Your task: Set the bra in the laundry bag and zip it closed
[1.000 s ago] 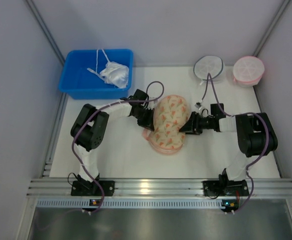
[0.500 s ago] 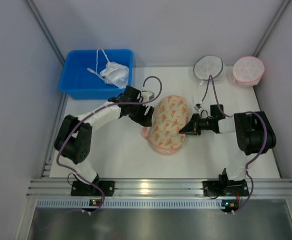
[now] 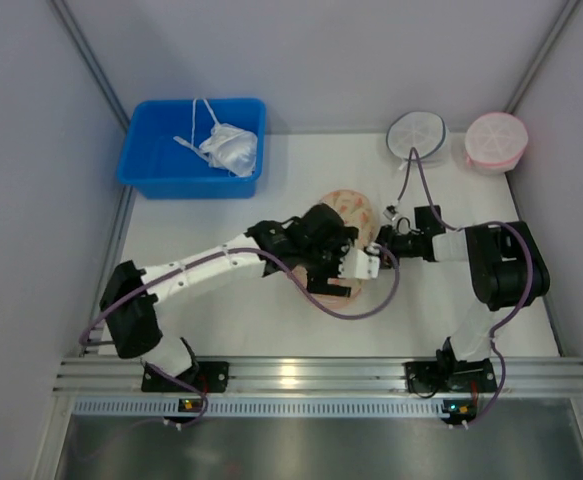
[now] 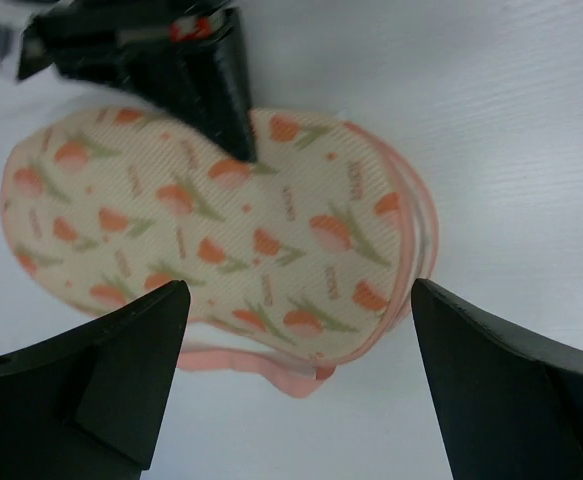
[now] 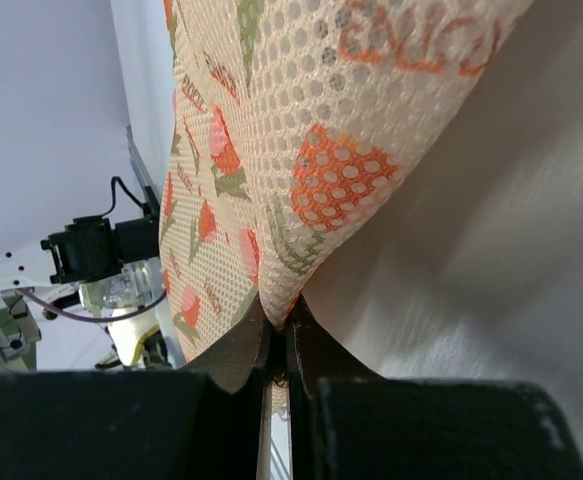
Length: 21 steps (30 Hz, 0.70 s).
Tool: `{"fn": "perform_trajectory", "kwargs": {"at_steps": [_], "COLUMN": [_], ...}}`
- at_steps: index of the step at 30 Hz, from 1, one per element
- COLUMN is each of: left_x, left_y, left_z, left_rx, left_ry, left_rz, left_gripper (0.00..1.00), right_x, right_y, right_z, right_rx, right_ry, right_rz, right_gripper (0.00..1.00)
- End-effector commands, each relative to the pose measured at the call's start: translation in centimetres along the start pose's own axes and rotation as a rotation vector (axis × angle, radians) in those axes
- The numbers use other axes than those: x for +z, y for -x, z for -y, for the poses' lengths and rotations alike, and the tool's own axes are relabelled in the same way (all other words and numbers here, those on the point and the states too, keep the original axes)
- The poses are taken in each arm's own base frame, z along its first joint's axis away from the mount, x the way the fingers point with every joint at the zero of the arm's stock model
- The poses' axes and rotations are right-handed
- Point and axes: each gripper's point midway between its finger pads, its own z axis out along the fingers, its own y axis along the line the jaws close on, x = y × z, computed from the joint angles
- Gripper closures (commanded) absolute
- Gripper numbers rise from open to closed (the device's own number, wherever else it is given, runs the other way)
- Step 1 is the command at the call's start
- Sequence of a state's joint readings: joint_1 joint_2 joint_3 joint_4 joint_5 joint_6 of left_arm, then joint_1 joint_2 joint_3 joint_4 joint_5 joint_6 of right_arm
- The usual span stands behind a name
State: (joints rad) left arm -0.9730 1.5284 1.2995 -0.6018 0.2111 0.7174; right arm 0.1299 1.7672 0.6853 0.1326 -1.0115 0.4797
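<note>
White tabletop (image 3: 221, 320), grey booth walls, usual setup. Got the laundry bag (image 3: 349, 205) sitting just right of centre in the top view, halves folded together with the pink rim showing. Can't see the bra anywhere, so I'm guessing it's inside.

My right gripper (image 5: 276, 318) is pinched tight on the bag's edge fabric, pinning it. Meanwhile the left gripper (image 4: 298, 300) hangs over the bag with jaws wide apart, touching nothing.

Looks like the zipping step to me. Next I'd need the left one down on the zipper pull, which I can't pick out in any view, then drag it around the rim.
</note>
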Motion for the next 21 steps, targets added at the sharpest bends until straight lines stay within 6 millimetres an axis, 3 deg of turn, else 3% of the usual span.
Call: {"fn": "perform_trajectory", "kwargs": {"at_steps": [1,2,3,4,5,6,8,9,11,16,21], "left_x": [1.9,3.9,4.4,6.7,7.4,7.6,10.3,10.8,12.5,13.9,14.5], "left_y": [1.0,0.3,1.4,0.4,0.6,1.5,0.5,1.5,0.5,-0.3,-3.4], "left_z": [2.4,3.4,3.8,5.0,5.7,5.5,6.5,6.1,6.3,5.7,5.8], "left_rx": [0.256,0.287,0.357,0.386,0.411,0.450,0.477,0.486,0.493,0.474,0.531], "left_ry": [-0.097,-0.144,-0.142,-0.200,-0.230,-0.217,-0.256,-0.227,-0.225,-0.183,-0.185], "left_rz": [-0.112,-0.168,-0.207,-0.272,-0.297,-0.332,-0.405,-0.407,-0.465,-0.529,-0.644], "left_gripper": [0.02,0.04,0.09,0.12,0.14,0.20,0.24,0.25,0.28,0.30,0.32], "right_x": [0.5,0.6,0.6,0.8,0.8,0.9,1.0,1.0,1.0,1.0,1.1], "right_y": [1.0,0.9,0.8,0.5,0.5,0.5,0.5,0.6,0.6,0.2,0.1], "right_z": [-0.6,-0.5,-0.4,-0.3,-0.3,-0.3,-0.5,-0.5,-0.5,-0.4,-0.4], "right_rx": [-0.058,-0.056,-0.055,-0.051,-0.056,-0.058,-0.058,-0.058,-0.055,-0.051,-0.042], "right_ry": [0.004,-0.002,-0.004,-0.008,-0.009,-0.010,-0.008,-0.008,-0.010,-0.015,-0.004], "right_rz": [-0.004,-0.005,-0.008,-0.014,-0.013,-0.013,-0.017,-0.015,-0.015,-0.019,-0.029], "right_gripper": [1.00,1.00,1.00,1.00,1.00,1.00,1.00,1.00,1.00,1.00,1.00]}}
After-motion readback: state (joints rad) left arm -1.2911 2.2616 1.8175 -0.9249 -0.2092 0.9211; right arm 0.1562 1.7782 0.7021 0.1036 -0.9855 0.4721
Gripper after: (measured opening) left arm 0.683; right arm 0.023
